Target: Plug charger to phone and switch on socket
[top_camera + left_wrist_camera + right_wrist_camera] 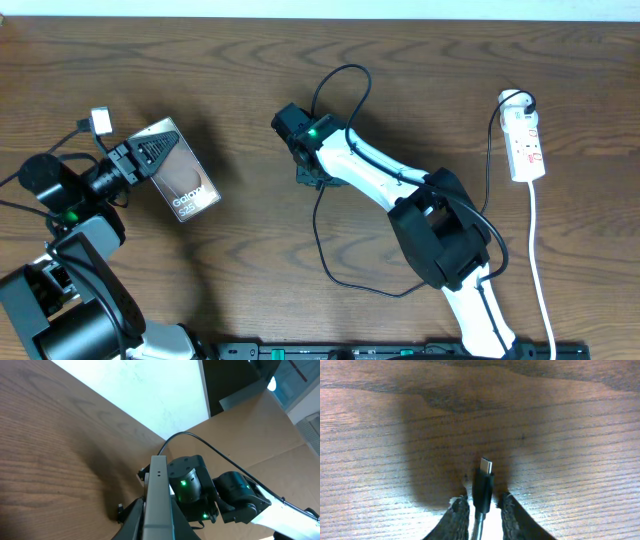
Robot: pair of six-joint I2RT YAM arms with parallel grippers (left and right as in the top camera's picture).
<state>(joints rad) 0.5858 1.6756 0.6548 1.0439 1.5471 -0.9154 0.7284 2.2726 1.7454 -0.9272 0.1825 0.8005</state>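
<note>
- Over by the left edge, the left gripper is pinched narrow on the phone. It grips the end nearest that edge. In the left wrist view the slab shows edge-on between the fingers and points across at the other arm.
- The left arm's own wrist camera on a thin black lead sits just beside that gripper, toward the far-left corner.
- The phone and the other gripper are well apart, with only the wood grain of the table showing between them.
- In the middle of the table, the right gripper is slightly open around the charger. The plug tip pokes out past the fingertips, just above the wood and over its own shadow.
- From there the black cable loops toward the near edge and goes under the right arm.
- Along the right edge, up toward the far-right corner, the socket lies lengthwise. Its white cord runs down to the near edge.
- The bulk of the right arm sits between its gripper and the socket. I can't tell the switch position from here.
</note>
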